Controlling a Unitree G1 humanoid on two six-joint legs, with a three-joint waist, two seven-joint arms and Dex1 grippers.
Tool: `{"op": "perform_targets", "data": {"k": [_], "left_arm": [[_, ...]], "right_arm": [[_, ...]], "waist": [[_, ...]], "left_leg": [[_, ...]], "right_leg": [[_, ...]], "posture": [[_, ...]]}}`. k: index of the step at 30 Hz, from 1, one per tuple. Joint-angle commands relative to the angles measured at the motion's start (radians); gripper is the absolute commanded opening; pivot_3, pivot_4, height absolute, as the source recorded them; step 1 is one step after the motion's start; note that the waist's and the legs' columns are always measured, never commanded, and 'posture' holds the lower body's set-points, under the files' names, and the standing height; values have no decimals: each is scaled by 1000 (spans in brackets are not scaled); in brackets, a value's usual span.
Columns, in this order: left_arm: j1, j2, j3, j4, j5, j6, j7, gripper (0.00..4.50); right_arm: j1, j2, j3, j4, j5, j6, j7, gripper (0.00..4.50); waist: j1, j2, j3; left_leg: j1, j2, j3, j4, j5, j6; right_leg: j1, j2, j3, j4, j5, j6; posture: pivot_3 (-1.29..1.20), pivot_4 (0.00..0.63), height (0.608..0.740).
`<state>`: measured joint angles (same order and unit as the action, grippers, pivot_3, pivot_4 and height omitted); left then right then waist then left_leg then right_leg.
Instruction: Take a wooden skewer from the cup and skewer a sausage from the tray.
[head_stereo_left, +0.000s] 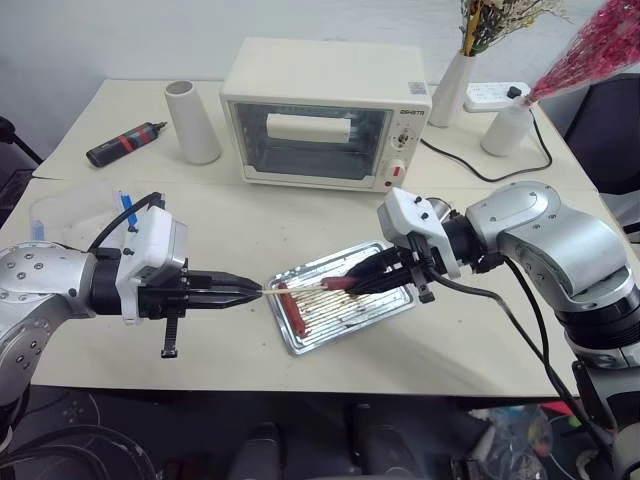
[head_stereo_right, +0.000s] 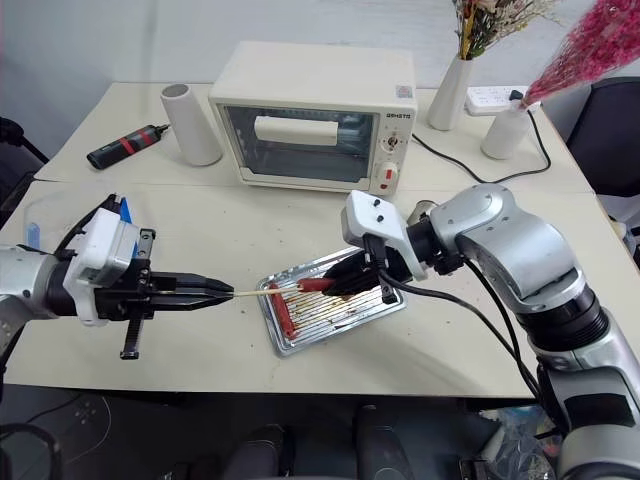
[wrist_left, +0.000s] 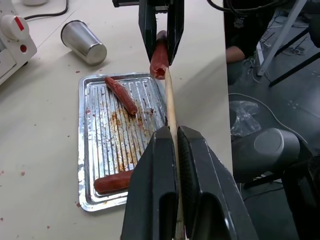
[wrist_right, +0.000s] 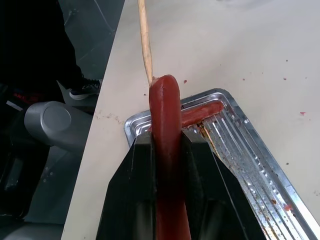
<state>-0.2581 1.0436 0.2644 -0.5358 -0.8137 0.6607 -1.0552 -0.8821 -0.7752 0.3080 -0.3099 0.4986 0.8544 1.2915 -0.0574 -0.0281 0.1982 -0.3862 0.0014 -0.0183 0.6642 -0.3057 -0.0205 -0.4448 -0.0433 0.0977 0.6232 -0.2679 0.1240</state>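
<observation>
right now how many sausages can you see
3. One sausage is clamped in the right gripper above the tray, meeting the wooden skewer tip. One lies at the tray's far end. One lies at the tray's end nearest the left gripper.

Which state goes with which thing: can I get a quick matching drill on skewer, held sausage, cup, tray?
Things:
1. wooden skewer
2. sausage lifted off the tray
3. cup
4. tray

States:
A. lying on its side on the table
B. clamped in the right gripper
C. holds two sausages
D. clamped in the left gripper, tip at the sausage's end

Pairs: 1-D, 2-B, 3-A, 4-C
</observation>
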Motion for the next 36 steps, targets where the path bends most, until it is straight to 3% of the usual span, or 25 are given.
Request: {"op": "perform_targets", "data": {"k": [1,13,36], "left_arm": [[-19,-1,6,1,12,-18,4,0],[6,35,57,35,33,-26,-37,0],[-42,15,13,39,41,-29,-32,0]], "right_arm": [[-16,3,-36,-39,27,4,-7,646],[0,-31,-40,-40,30,-10,-3,646],[-2,-25,-35,-33,34,-14,-29,646]], "waist": [[0,0,0],[0,0,0],[0,0,0]], "left_leg": [[0,0,0,0,0,0],[0,0,0,0,0,0],[0,0,0,1,0,0]], "right_leg": [[0,0,0,0,0,0],[0,0,0,0,0,0],[0,0,0,1,0,0]], "posture": [[0,150,740],[0,150,740],[0,150,740]]}}
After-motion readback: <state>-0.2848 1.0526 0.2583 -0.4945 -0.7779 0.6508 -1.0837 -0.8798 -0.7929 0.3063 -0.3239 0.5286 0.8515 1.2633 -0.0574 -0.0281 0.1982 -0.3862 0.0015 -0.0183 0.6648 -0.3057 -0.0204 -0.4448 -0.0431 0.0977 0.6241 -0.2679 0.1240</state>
